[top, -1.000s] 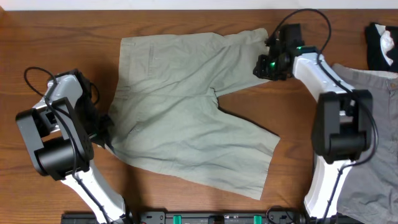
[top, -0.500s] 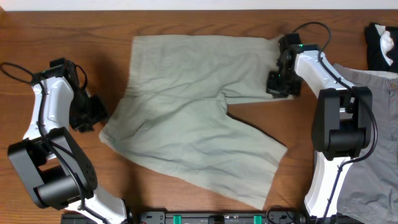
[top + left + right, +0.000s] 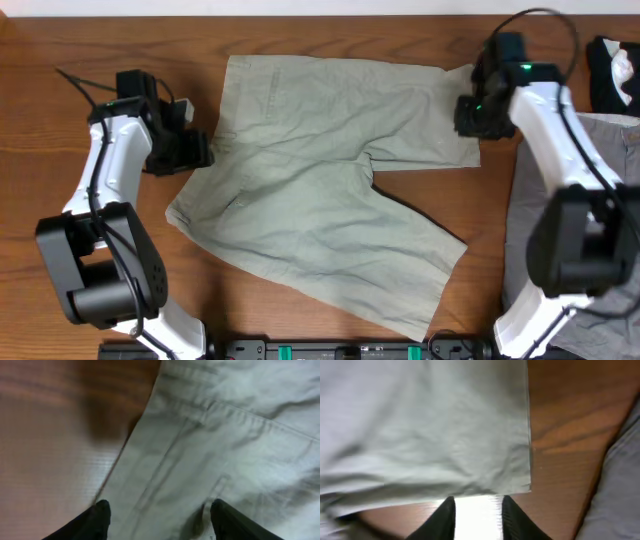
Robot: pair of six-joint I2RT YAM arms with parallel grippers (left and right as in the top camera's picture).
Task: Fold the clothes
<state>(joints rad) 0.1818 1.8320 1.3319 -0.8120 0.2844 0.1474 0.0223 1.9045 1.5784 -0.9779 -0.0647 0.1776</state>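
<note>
Left arm sits further up the brown wooden table (image 3: 100, 40), right arm further right, than a second ago, left gripper (image 3: 190, 152) spread-jawed at the waistband of the flat pale khaki cotton shorts (image 3: 320, 200) mid-table, right gripper (image 3: 478, 112) jaws apart at a leg hem; likely pre-fold, next: pinch edges.

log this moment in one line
shorts: spread, unfolded | left fingers: open at waistband | right fingers: open beside leg hem

Overhead, the light is even and bright, shadows faint. Both wrist views are blurred; the right one catches white glare on the table (image 3: 475, 510), the left a dark shadow.
</note>
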